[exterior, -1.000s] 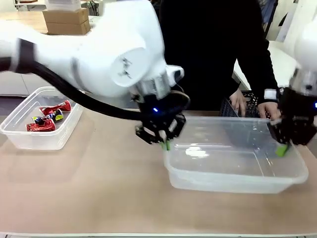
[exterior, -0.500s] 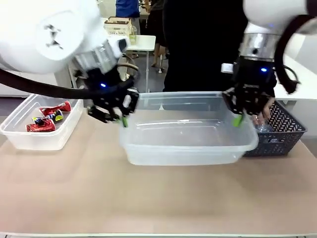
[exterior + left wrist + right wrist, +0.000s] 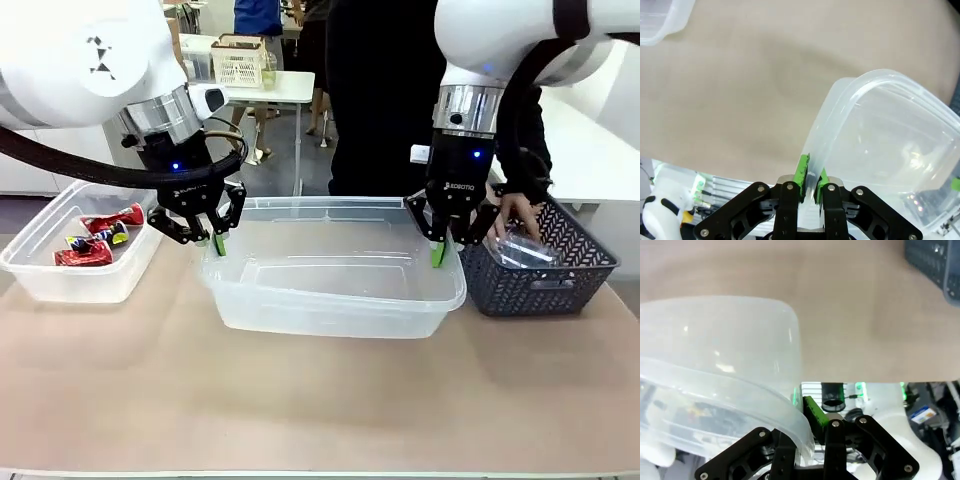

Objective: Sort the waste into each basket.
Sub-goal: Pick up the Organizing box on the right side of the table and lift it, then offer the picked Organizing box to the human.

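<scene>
Left hand (image 3: pixel 214 238) pinches clear tub (image 3: pixel 330 300) left rim; right hand (image 3: pixel 438 248) pinches right rim (person's hand (image 3: pixel 512 212) at dark basket (image 3: pixel 530 280)).

The big tub (image 3: pixel 320 300) is clear plastic, smooth and glossy, with bright reflections on its rolled rim. The smaller tub (image 3: pixel 70 285) is of the same clear plastic. The waste pieces (image 3: pixel 85 254) in it look like shiny crinkled foil (or thin metal, I cannot tell). The table (image 3: pixel 300 400) is matt and pale, like board. The lattice basket (image 3: pixel 540 285) is dark matt plastic.
</scene>
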{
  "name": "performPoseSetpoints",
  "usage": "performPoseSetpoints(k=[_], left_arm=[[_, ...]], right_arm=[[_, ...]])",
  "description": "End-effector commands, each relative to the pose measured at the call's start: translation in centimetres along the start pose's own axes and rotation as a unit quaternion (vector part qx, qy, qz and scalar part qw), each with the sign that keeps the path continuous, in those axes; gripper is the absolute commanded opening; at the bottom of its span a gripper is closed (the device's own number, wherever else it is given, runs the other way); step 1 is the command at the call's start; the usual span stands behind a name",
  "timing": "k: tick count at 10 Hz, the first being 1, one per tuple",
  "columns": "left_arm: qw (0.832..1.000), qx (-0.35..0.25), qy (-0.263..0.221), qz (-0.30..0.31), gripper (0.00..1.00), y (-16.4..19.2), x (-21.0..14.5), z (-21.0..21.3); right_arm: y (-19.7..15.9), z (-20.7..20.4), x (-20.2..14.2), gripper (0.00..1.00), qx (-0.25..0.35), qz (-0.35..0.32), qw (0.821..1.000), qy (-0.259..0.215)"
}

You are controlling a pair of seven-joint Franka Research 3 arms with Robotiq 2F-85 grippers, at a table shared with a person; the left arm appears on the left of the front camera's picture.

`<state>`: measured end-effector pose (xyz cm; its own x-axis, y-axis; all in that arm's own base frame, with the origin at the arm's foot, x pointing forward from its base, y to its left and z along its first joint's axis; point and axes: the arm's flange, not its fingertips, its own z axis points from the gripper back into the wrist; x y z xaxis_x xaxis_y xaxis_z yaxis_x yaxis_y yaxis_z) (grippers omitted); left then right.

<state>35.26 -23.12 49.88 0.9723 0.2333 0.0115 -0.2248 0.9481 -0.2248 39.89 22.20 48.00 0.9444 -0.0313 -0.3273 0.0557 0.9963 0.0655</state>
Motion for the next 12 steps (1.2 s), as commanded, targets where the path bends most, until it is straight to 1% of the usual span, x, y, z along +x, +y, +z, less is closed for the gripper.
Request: performPoseSetpoints(k=[1,12], left_arm=[[1.0,-0.005,-0.017,0.013,0.0,0.21,-0.67,1.26],[1.0,-0.005,-0.017,0.013,0.0,0.21,-0.67,1.26]], right_arm=[[0.58,0.84,-0.43,0.0,-0.002,0.033,0.999,-0.002],[0.58,0.84,-0.43,0.0,-0.002,0.033,0.999,-0.002]])
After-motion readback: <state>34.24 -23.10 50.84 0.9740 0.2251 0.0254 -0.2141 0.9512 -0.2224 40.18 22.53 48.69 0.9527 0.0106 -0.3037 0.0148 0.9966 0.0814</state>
